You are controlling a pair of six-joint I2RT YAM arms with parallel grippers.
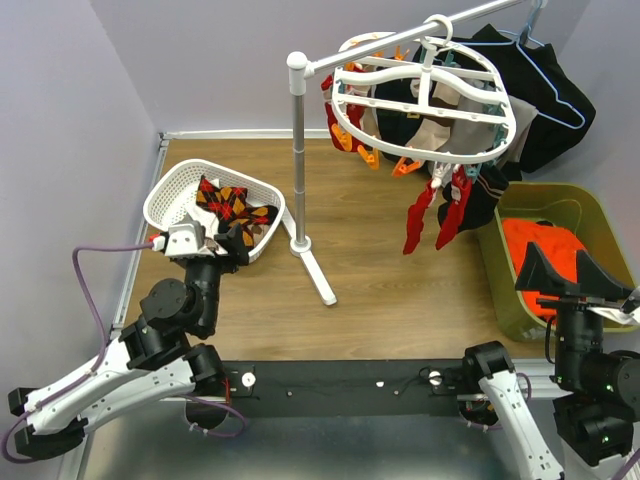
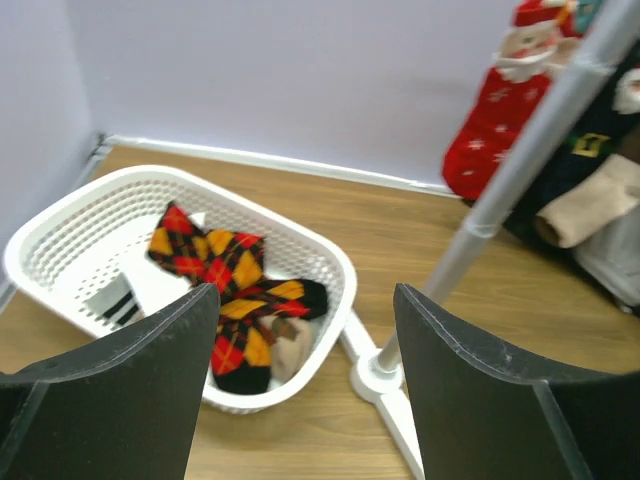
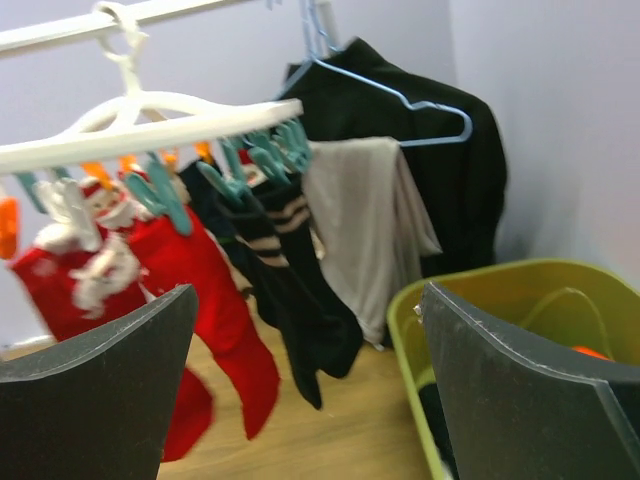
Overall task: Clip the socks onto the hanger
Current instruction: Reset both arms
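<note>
Below hanger (image 1: 428, 70), wooden tabletop (image 1: 400, 290), lilac walls (image 1: 200, 60).

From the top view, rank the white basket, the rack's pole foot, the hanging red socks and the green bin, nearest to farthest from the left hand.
1. white basket: the left hand hangs at its near rim.
2. pole foot: just right of the basket.
3. red socks: hanging, right of centre.
4. green bin: far right side.
</note>
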